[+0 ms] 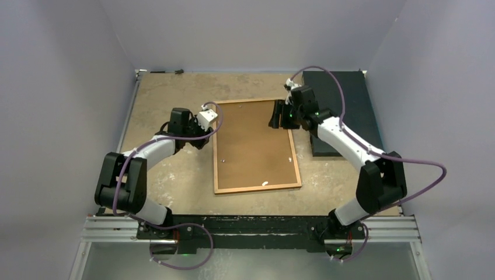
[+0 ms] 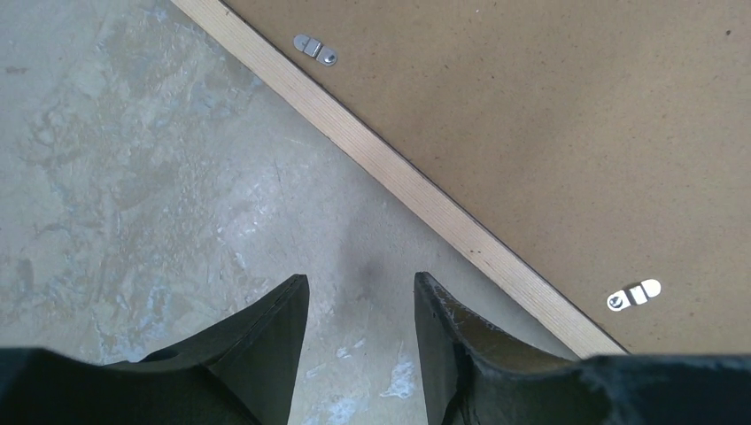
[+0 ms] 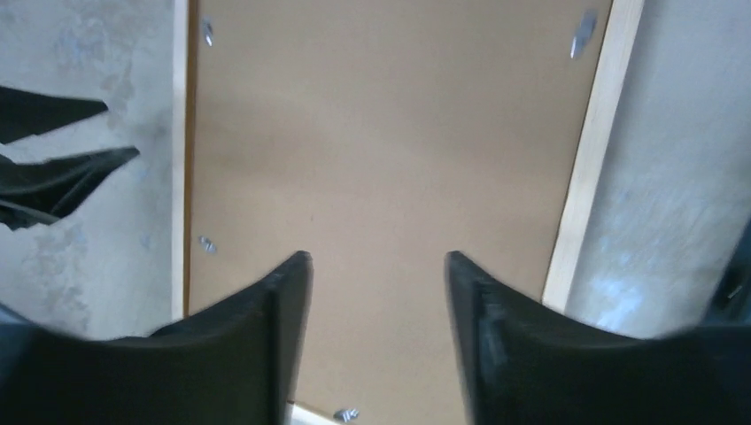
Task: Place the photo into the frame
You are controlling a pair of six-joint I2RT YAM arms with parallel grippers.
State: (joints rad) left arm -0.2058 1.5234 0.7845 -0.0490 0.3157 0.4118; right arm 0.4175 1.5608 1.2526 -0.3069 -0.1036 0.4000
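Note:
The frame [image 1: 257,188] lies face down in the middle of the table, its plain brown back board up and its thin wooden edge [image 2: 416,190] around it. The photo is out of view. My left gripper [image 1: 204,142] hovers over bare tabletop just left of the frame's left edge; it is open [image 2: 361,279] with nothing between the fingers. My right gripper [image 1: 279,116] hangs over the frame's far right part, also open [image 3: 379,257] and empty, with only the back board beneath it. In the right wrist view the frame's edge [image 3: 584,168] runs down the right, and the left gripper's fingers [image 3: 62,168] show at the far left.
A dark black slab [image 1: 341,111] lies at the back right, close to the right arm. Small metal turn clips [image 2: 316,49] [image 2: 634,296] sit along the back board's rim. The table's surface is worn and pale. Walls close in on three sides.

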